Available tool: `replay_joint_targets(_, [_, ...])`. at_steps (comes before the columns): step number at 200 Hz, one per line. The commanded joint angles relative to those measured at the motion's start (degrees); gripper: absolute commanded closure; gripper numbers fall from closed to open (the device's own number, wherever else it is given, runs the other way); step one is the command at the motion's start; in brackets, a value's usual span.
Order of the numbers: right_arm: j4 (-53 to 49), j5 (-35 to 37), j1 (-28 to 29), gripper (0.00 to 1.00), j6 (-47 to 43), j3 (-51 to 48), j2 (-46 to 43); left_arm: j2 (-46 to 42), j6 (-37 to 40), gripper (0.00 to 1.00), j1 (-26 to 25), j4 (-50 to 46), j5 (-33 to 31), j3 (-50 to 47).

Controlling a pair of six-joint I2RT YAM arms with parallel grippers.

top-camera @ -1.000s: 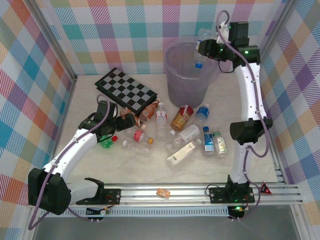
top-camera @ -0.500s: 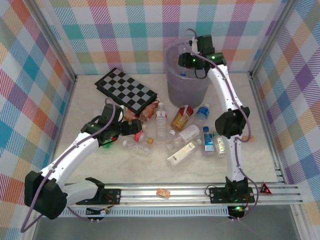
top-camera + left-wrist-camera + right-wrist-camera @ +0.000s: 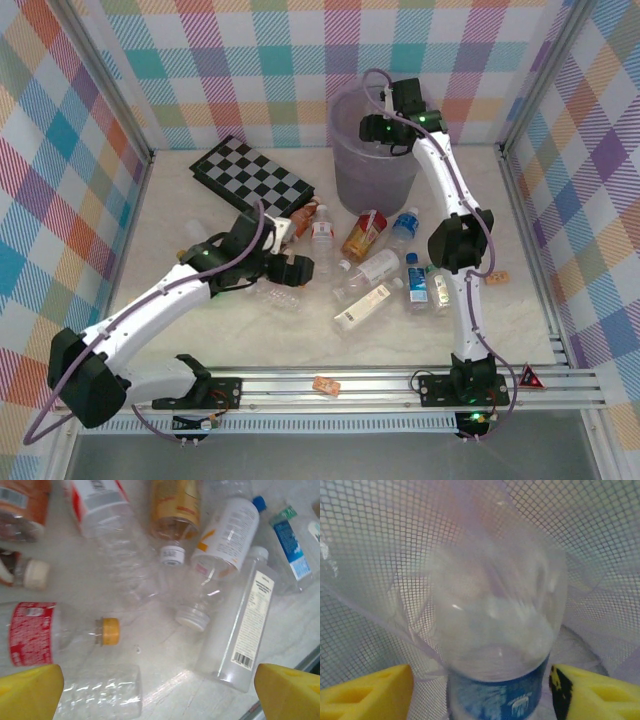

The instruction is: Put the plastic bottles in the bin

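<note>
**Right gripper** (image 3: 480,690): jaws parted, pointing down inside the mouth of the bin (image 3: 380,540). A blue-labelled bottle (image 3: 495,630) hangs between the fingers and is blurred. There is a plain gap on one side; on the other side contact is too close to call. Judgement: this is a release, made over the bin so the bottle drops inside rather than beside it.

**Left gripper** (image 3: 160,695): jaws at full spread, nothing between them, hovering over the heap on the counter (image 3: 150,645).
- Directly beneath lies a clear unlabelled bottle (image 3: 100,697).
- Just beyond it, to one side, is a red-labelled bottle (image 3: 35,632) with a yellow cap.
- Toward the other finger is a long white-labelled bottle (image 3: 245,630).

Judgement: the wide spread is there to straddle a barrel. All the bottles lie on their sides, several touching, so a neighbour may get nudged.

Most plastic bottles (image 3: 365,270) remain on the counter, well short of the bin.
</note>
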Motion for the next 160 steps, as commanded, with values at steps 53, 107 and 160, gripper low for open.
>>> replay_joint_targets(53, [-6.0,0.6,-0.7,0.0,-1.7,1.1,-12.6,8.4,4.3,0.04,-10.3,3.0,-2.5,3.7])
replay_joint_targets(107, [-21.6,1.3,-1.4,0.01,4.9,-8.8,-26.8,17.1,5.0,0.08,-17.8,6.5,-5.9,7.4])
replay_joint_targets(160, [-20.3,3.9,-1.5,0.01,19.0,-37.1,-46.2,27.0,6.1,0.09,-24.8,8.3,-11.0,10.0])
